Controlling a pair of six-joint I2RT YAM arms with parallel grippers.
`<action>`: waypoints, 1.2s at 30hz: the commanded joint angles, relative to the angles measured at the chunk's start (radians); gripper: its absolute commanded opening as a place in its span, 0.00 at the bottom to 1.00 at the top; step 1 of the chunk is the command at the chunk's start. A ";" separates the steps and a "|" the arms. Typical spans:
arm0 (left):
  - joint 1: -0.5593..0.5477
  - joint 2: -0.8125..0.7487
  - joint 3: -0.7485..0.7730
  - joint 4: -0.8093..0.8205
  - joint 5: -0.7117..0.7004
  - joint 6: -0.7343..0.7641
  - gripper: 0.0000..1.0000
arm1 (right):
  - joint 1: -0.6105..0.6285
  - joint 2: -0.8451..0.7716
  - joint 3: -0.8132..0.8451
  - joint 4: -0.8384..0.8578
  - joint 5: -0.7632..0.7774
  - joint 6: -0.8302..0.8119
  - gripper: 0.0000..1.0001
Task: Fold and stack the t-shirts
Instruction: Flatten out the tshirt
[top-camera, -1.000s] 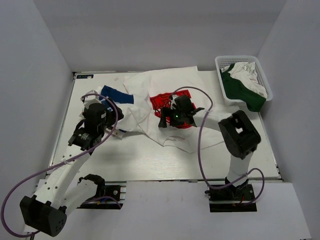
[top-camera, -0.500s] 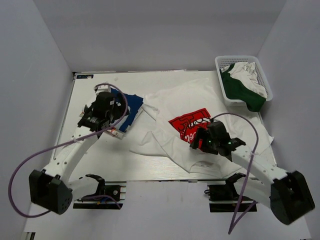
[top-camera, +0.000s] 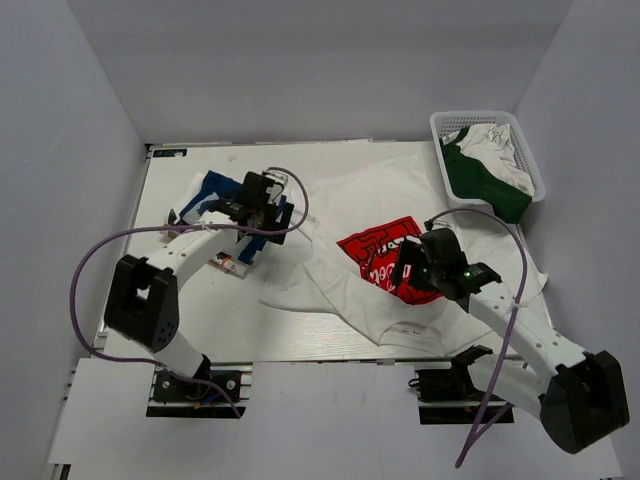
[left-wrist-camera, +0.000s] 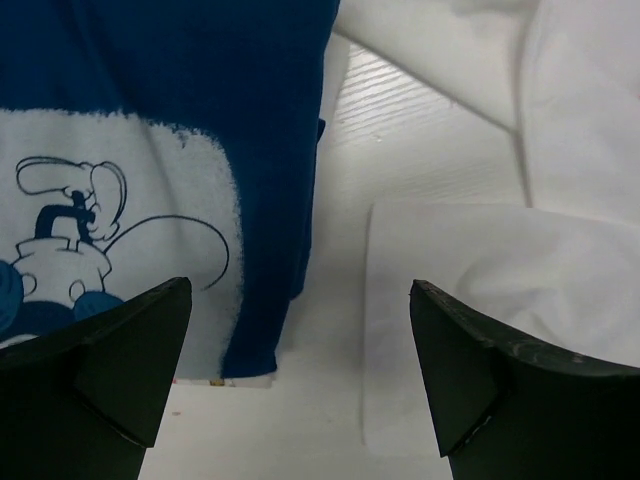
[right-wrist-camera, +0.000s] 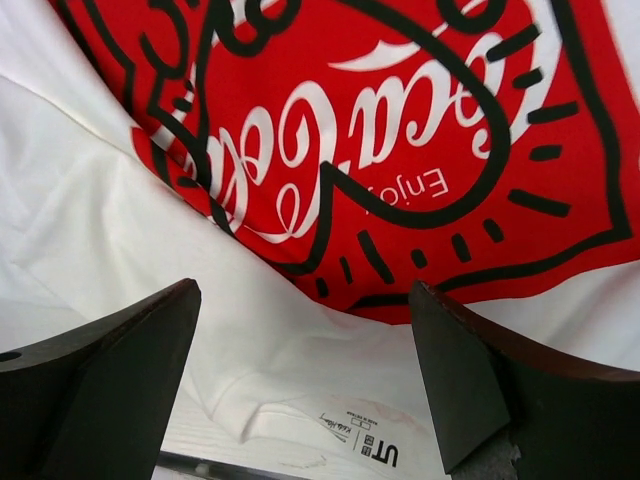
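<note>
Left pincer gapes wide, empty, above the blue t-shirt; right pincer likewise over the white t-shirt

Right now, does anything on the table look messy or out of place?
Yes. The white t-shirt lies rumpled and skewed, its red logo panel tilted. The blue t-shirt is folded beside it. In the basket, a green garment hangs over the near rim.
</note>
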 joint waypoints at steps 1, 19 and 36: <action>-0.030 0.062 0.051 -0.035 -0.130 0.140 1.00 | -0.011 0.054 0.000 0.046 -0.073 -0.045 0.90; -0.018 0.309 -0.104 0.477 -0.633 0.155 0.95 | -0.057 0.172 0.003 0.134 -0.182 -0.065 0.90; 0.166 0.709 0.345 0.730 -0.558 0.303 0.55 | -0.125 0.247 0.078 0.122 -0.146 -0.061 0.90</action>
